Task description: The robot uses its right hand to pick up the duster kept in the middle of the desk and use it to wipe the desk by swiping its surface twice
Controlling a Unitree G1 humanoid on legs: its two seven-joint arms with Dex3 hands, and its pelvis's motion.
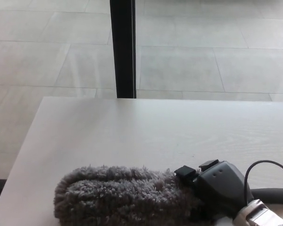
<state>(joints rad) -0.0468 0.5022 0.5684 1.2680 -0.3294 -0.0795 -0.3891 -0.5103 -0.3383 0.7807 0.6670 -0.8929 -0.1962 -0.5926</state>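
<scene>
Head view showed a pale wooden counter (132, 136) with a fluffy grey duster (122, 194) lying along its near edge, the fleecy head stretching left and the dark handle (272, 193) pointing right. The right robot hand (221, 188), black and blocky, was wrapped around the duster where the fleece met the handle, fingers closed on it; a thin black cable (254, 172) looped above the wrist. The left robot hand was not in view. Beyond the counter's far edge stood a dark vertical post (122, 47) against a tiled floor (203, 56).

The duster's underside appeared to rest on the counter, so the moment likely fell within a wiping stroke. To do the stroke well, the robot hand would probably need to hold the fleece flat and pressed lightly down, so the whole length brushed the surface rather than only the tip. Sweeping in a straight, even line across the bare middle seemed sensible. The fleece sat close to the near left corner, so overrunning the edge looked like the main risk.
</scene>
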